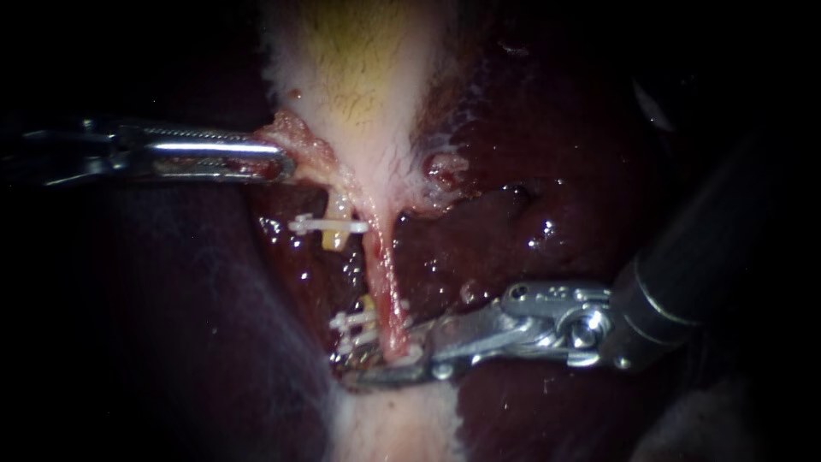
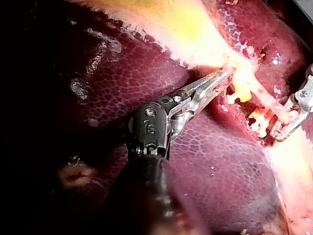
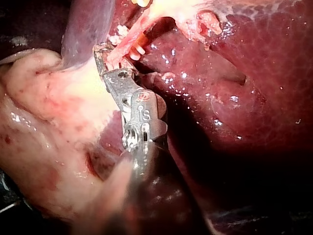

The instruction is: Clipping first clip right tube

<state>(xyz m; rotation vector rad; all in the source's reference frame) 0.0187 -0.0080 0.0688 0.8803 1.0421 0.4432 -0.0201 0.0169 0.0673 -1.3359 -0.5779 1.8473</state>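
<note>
While right tube (image 1: 383, 275) lies between right instrument (image 1: 380, 352) jaws, parted | left instrument (image 1: 286, 162) jaws clamp gallbladder (image 1: 359, 85) edge

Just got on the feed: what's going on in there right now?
My left instrument is shut on the pink tissue at the lower end of the gallbladder. My right instrument has its jaws open, straddling the right tube low down, close beside the two lower clips. An upper clip sits across the left tube. No clip shows closed on the right tube yet.
</note>
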